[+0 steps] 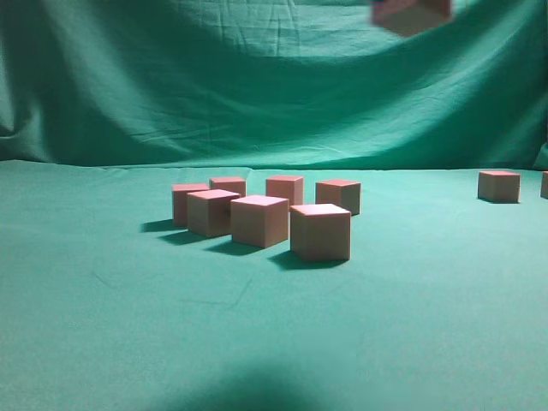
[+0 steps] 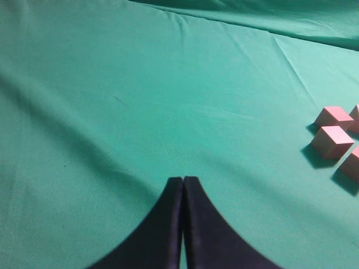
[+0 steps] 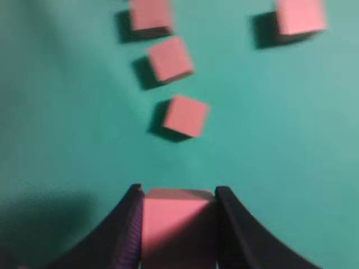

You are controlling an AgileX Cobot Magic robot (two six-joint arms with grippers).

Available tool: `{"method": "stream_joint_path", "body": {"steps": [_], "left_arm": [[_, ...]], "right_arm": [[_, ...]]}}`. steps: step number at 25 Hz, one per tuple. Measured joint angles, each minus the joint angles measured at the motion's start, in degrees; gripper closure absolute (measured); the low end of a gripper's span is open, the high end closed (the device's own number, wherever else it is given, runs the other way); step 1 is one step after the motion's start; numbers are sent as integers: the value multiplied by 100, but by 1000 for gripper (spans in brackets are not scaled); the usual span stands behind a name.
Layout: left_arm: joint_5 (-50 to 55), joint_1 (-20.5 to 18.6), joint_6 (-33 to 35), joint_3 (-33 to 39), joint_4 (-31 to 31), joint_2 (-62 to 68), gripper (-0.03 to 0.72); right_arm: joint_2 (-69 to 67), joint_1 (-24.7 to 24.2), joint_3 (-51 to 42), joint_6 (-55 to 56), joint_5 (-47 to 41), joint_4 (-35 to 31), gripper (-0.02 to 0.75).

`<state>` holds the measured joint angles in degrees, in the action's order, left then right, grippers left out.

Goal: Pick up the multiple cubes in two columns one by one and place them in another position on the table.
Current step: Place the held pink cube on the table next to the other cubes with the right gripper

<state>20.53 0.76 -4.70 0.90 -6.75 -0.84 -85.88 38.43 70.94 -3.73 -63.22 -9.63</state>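
You have seven matte, sharp-edged cubes (image 1: 259,220) grouped on the smooth teal table (image 1: 103,342), two more apart. Your right gripper (image 3: 177,224) clamps another cube (image 3: 178,227) between its fingers, four lying beyond them. Your left gripper (image 2: 183,188) is closed, empty.

My right gripper (image 3: 178,224) is clamped on a pink cube (image 3: 178,230), one finger on each side, up off the table (image 3: 291,145). Ahead of the fingertips three cubes (image 3: 185,116) run away in a line; a fourth (image 3: 300,17) sits ahead to the right. Picture's blurry.
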Motion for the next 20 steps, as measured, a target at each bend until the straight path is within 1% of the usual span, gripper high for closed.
{"method": "stream_joint_path", "body": {"steps": [2,4,6,8,10,14,20], "left_arm": [[0,0,0,0,0,0,688],[0,0,0,0,0,0,688],[0,0,0,0,0,0,688],[0,0,0,0,0,0,688],[0,0,0,0,0,0,688],[0,0,0,0,0,0,688],[0,0,0,0,0,0,688]], "right_arm": [[-40,481,-201,-90,288,0,470],[-167,835,-291,-196,473,21,470],[-356,1129,-318,-276,560,48,470],[-586,1311,-318,-291,611,155,470],[-848,1395,-318,-291,666,228,470],[-1271,1415,-318,-178,817,307,470],[-1568,1415,-318,-152,1082,421,470]]}}
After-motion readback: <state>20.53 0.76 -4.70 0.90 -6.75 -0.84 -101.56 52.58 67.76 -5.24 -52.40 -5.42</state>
